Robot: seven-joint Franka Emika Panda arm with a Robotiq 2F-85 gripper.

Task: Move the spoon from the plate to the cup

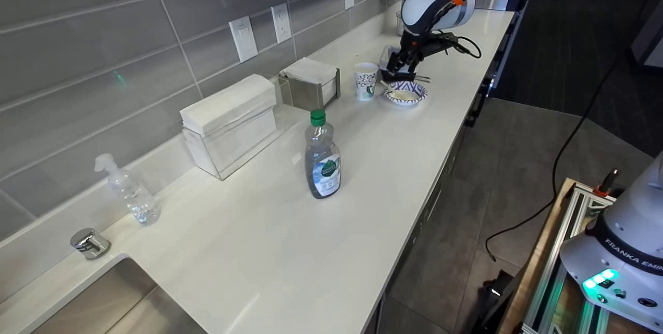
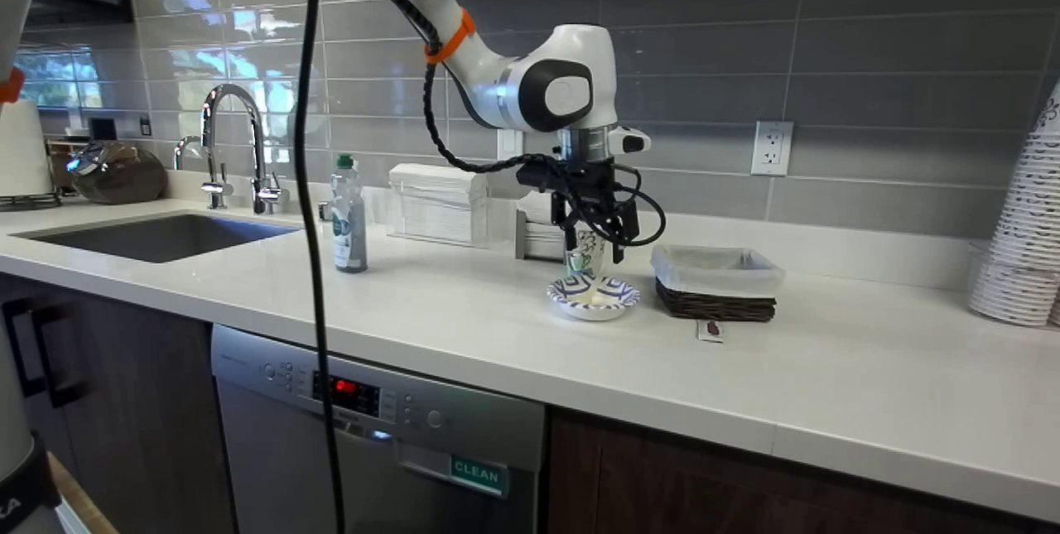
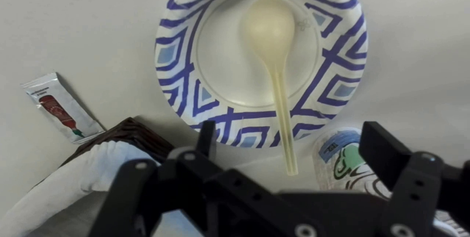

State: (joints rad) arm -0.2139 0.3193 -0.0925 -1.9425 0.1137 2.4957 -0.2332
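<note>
Currently, the transfer is still ahead: the cream-coloured spoon lies in the white plate with its bluish patterned rim, the rounded end near the plate's middle and the handle reaching out past the edge. The robot's hand hangs near that edge of the plate, spread wide and holding nothing, with the handle showing between its two sides in the wrist view. Just beside the plate, on the handle side, the printed paper cup stands upright on the pale surface, no spoon showing at its mouth. Lining up appears nearly finished; gripping the handle, lifting the spoon off the plate and lowering it into the cup all seem left
</note>
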